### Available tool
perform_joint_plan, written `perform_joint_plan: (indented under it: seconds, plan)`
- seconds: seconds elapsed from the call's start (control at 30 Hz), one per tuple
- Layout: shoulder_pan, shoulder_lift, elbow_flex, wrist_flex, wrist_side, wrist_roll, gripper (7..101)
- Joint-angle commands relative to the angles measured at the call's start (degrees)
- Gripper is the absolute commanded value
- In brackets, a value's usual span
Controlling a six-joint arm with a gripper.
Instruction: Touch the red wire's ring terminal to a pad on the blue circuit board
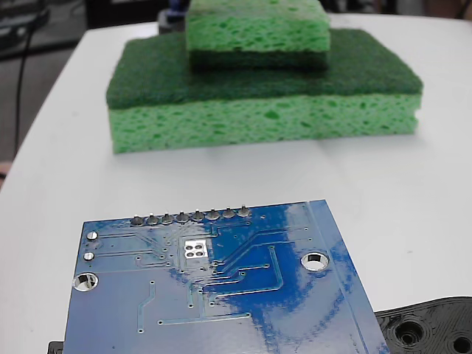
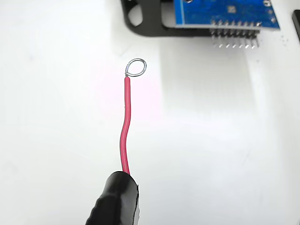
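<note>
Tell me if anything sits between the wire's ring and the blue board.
Nothing visible does. In the wrist view the ring terminal hangs over bare white table, short of the blue circuit board. The pad lies uncovered in the fixed view.

An electronics lab or workshop bench: a bare blue circuit board [image 1: 221, 295] with solder joints lies on a white table [image 1: 413, 199]. Behind the board sit stacked green sponges [image 1: 265, 88], beside it a black perforated plastic piece [image 1: 431, 328], and dark cables [image 1: 26, 44] hang beyond the table.
</note>
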Motion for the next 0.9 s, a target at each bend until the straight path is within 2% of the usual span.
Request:
perform_joint_plan:
  seconds: [0.03,0.2,0.4,0.57,0.9]
  plan:
    - [-3.6,8.53,2.55,2.99,3.96,0.0,100.3]
    - [-5.8,9.05,4.48,2.99,5.27,0.0,100.3]
    - [-11.51,9.05,6.24,2.37,12.3,2.11,100.3]
    - [-11.16,9.05,7.21,2.2,13.36,3.08,100.3]
    - [-9.4,9.05,7.21,2.2,11.51,2.81,100.3]
